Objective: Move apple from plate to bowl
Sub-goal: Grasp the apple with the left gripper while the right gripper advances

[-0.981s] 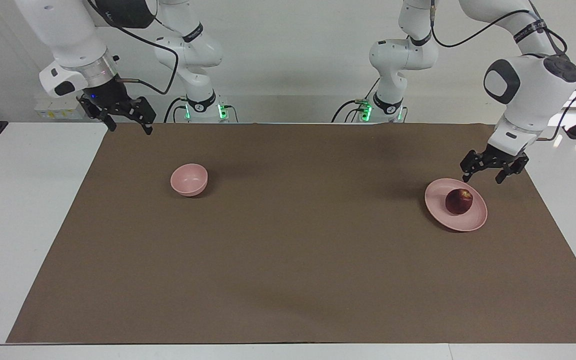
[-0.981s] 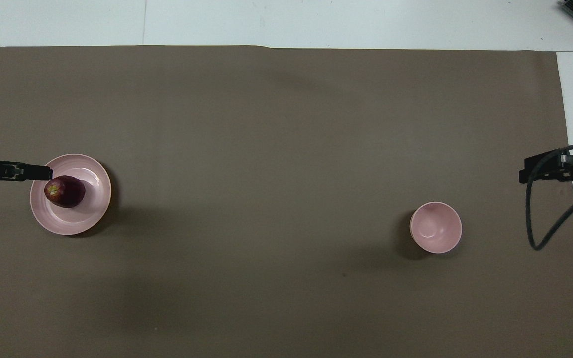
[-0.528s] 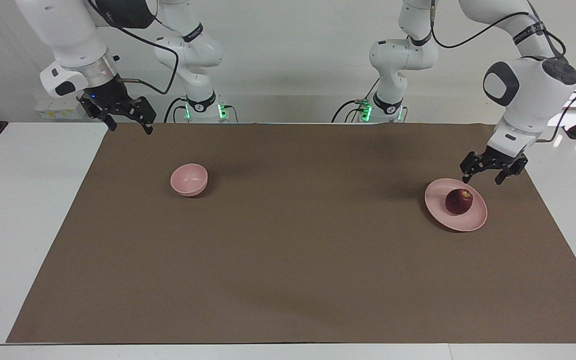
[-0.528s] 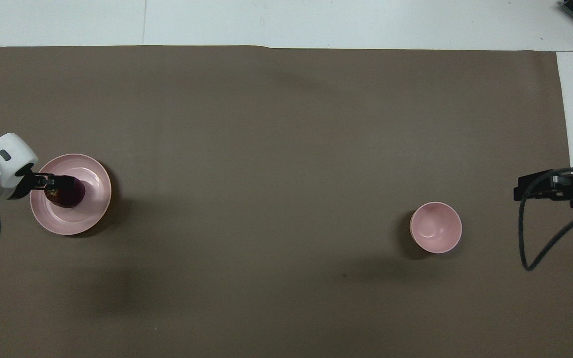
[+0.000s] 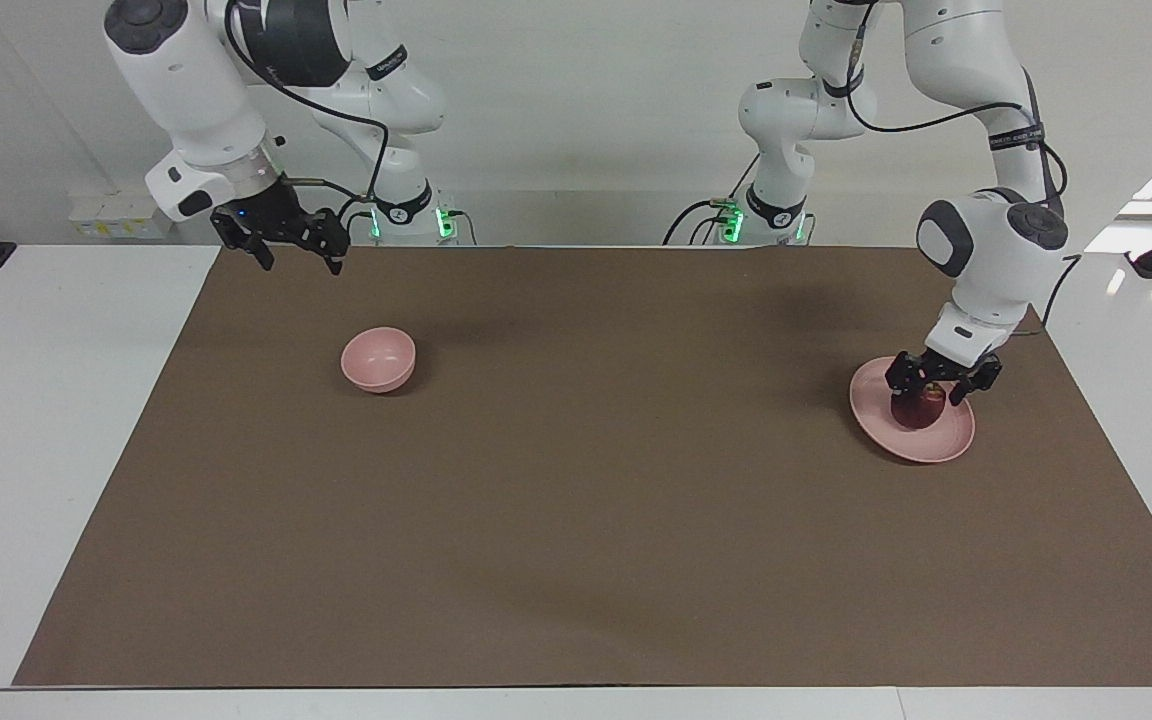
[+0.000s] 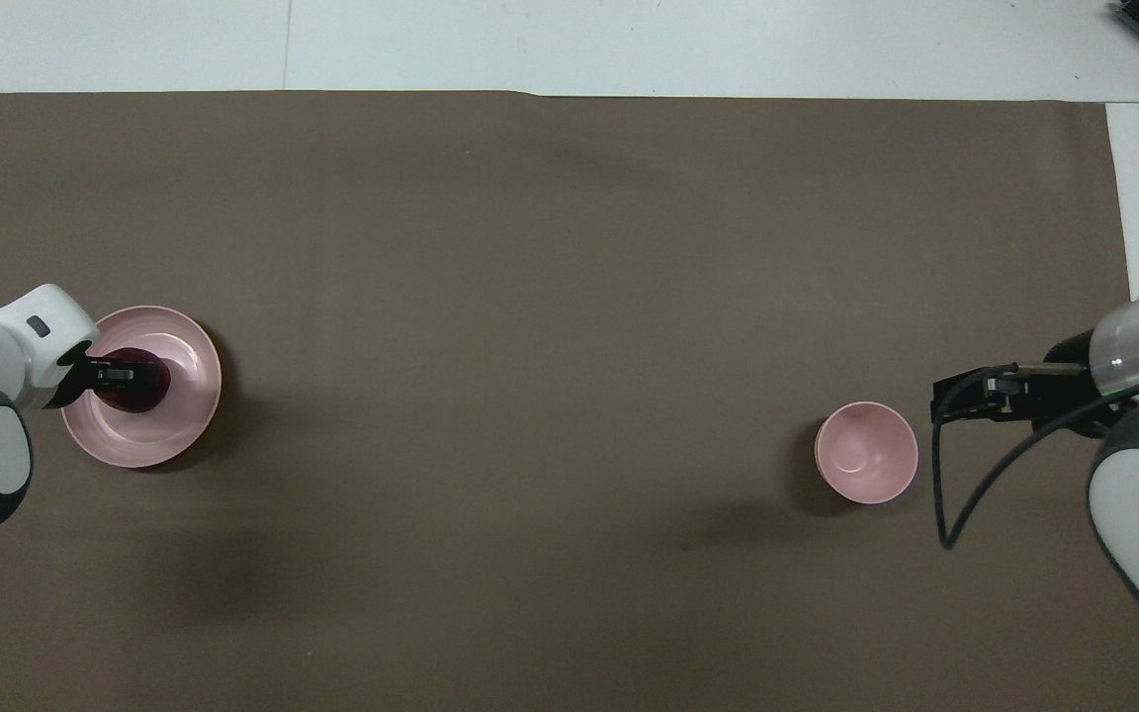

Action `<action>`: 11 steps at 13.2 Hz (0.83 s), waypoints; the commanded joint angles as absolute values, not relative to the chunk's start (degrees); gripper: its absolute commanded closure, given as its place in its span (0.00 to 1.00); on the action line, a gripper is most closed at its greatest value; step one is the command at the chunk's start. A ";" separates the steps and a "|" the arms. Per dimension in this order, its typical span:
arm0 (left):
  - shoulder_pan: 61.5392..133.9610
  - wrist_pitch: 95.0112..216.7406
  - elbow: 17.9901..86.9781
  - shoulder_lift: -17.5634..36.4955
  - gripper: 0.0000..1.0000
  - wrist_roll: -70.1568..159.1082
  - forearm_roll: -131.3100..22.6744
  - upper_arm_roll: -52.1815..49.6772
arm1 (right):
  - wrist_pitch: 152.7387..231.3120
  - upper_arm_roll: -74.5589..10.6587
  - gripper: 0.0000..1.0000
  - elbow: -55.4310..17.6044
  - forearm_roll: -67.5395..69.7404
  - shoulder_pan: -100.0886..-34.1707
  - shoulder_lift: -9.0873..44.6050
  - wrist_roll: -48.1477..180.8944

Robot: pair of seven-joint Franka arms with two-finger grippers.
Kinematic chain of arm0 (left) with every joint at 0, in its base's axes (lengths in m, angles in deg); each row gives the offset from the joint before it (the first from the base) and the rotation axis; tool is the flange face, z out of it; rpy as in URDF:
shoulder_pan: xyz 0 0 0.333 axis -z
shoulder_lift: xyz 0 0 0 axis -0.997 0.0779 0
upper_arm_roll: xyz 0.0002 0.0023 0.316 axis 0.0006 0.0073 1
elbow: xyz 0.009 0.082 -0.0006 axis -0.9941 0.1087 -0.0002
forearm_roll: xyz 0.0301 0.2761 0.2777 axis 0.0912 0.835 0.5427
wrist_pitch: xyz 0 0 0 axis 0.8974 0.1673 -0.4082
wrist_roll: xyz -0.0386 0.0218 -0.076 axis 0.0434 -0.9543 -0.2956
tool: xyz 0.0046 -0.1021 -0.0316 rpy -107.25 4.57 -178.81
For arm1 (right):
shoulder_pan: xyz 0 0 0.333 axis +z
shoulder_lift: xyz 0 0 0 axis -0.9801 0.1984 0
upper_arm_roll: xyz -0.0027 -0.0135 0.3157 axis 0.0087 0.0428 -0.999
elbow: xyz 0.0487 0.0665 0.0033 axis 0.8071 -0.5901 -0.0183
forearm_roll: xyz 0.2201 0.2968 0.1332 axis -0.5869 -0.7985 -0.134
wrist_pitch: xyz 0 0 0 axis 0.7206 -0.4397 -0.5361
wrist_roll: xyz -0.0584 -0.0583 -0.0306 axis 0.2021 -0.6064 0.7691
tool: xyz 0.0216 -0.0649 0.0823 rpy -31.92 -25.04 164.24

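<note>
The dark red apple [image 5: 919, 414] [image 6: 136, 397] lies on the flat pink plate [image 5: 939, 446] [image 6: 177, 432] at the left arm's end of the table. My left gripper [image 5: 932, 394] [image 6: 127, 375] is down on the plate. Its fingers sit on either side of the apple and are starting to close. The small deep pink bowl [image 5: 378, 358] [image 6: 866, 452] stands at the right arm's end, with nothing in it. My right gripper [image 5: 301, 263] [image 6: 955, 401] hangs open in the air over the mat, beside the bowl on the robots' side.
A brown mat [image 5: 576, 500] covers most of the white table [image 5: 36, 420]. Only the plate and the bowl stand on it. A black cable [image 6: 955, 494] loops down from the right wrist near the bowl.
My left gripper came down from above the plate's rim onto the apple and is starting to close around it. My right gripper moved in over the mat toward the bowl, still open.
</note>
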State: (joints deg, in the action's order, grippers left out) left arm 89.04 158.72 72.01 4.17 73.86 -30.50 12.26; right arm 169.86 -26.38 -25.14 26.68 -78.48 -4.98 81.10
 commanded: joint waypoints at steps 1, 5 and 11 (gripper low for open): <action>88.79 160.58 72.75 3.62 1.00 74.60 -30.94 12.15 | 172.07 -26.42 0.00 -29.32 19.23 -78.73 -5.32 84.28; 89.22 159.17 71.87 2.31 1.00 74.07 -30.94 12.06 | 174.36 -26.42 0.00 -31.26 12.91 -72.77 -4.53 101.13; 93.34 145.05 65.12 -2.53 1.00 74.07 -44.07 11.44 | 179.00 -26.42 0.00 -31.18 0.87 -67.14 -2.07 123.64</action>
State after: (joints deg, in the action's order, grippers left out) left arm 91.12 150.13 67.83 -1.04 73.86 -38.19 11.04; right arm 176.80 -26.53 -30.75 5.47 -67.83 -2.99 118.66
